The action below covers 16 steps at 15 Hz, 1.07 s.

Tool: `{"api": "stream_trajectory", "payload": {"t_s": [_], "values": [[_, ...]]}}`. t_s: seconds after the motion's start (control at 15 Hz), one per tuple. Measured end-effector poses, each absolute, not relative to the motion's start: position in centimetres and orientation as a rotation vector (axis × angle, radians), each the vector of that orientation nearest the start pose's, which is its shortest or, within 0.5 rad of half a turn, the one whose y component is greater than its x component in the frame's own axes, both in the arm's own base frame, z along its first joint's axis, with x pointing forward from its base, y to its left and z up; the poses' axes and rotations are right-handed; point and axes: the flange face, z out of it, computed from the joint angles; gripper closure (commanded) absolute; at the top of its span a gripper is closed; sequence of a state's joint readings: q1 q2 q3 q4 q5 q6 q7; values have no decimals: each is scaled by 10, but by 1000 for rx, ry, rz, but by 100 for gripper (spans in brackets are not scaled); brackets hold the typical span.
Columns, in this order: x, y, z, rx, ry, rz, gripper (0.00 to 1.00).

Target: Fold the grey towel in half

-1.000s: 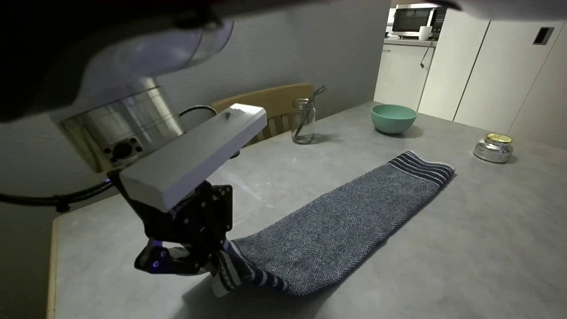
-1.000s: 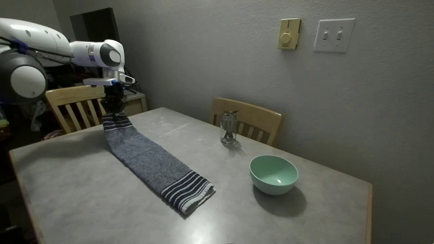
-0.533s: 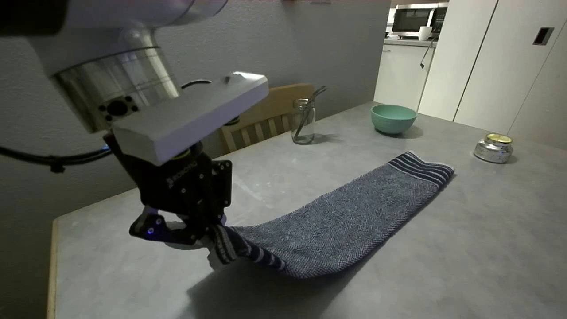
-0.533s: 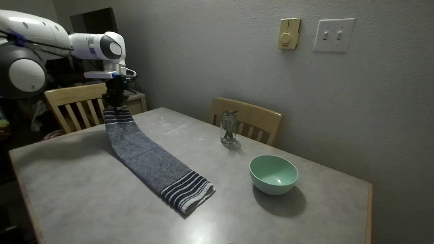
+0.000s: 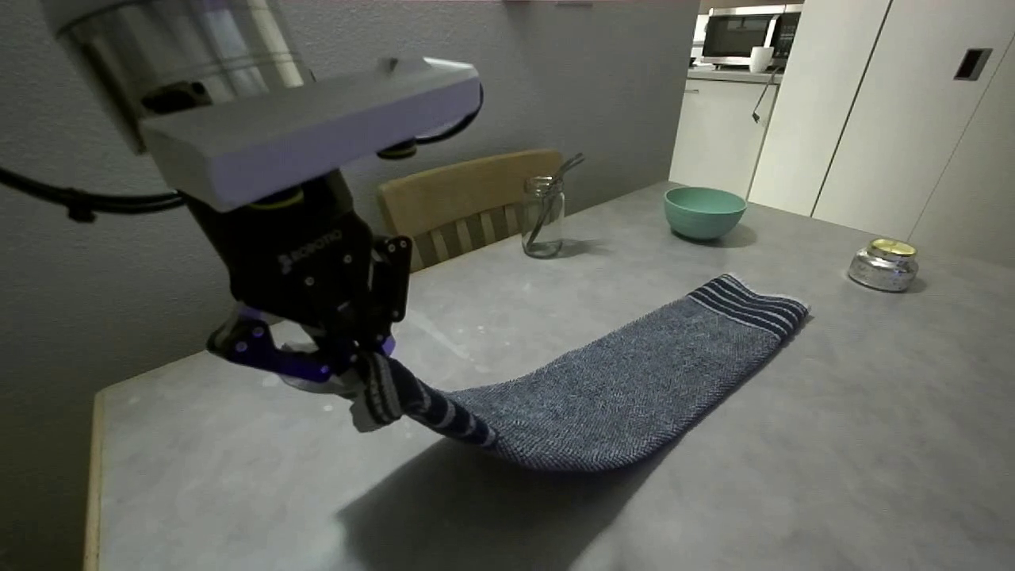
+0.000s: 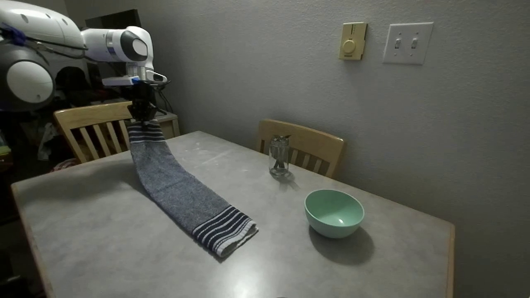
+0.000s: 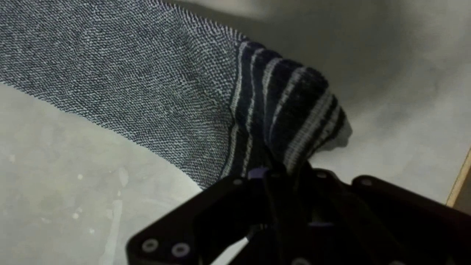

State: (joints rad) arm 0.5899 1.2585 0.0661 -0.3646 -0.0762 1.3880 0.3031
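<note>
The grey towel (image 5: 610, 396) is a long narrow cloth with navy and white striped bands at both short ends. It also shows in an exterior view (image 6: 178, 188) and in the wrist view (image 7: 147, 81). My gripper (image 5: 363, 371) is shut on one striped end and holds it above the table. It also shows dark in an exterior view (image 6: 143, 121) and in the wrist view (image 7: 294, 173). The held end is bunched, and a small flap hangs below the fingers. The towel slopes down in a curve, and its far striped end lies flat on the table.
A teal bowl (image 5: 704, 212), also in an exterior view (image 6: 333, 213), stands beyond the towel's far end. A glass jar with utensils (image 5: 544, 218) stands near the wall-side edge by a wooden chair (image 6: 302, 142). A silver jar with a yellow lid (image 5: 883, 266) is on the table (image 6: 103, 231).
My gripper has risen and carried the held towel end higher, so more of the towel is off the table. The far striped end has slid slightly toward the gripper.
</note>
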Motion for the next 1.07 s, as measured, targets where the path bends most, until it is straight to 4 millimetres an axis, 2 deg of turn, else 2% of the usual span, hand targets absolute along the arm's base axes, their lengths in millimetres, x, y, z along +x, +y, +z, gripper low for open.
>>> {"api": "stream_trajectory", "payload": {"t_s": [0.07, 0.13, 0.53, 0.6, 0.8, 0.93, 1.07], "values": [[639, 438, 292, -3207, -480, 325, 98], [640, 437, 295, -3210, -471, 317, 90], [639, 440, 304, -3211, -474, 297, 90], [639, 440, 304, -3211, -474, 297, 98], [639, 440, 303, -3212, -474, 298, 98], [639, 438, 303, -3228, -419, 292, 98], [642, 435, 305, -3264, -276, 270, 98]]}}
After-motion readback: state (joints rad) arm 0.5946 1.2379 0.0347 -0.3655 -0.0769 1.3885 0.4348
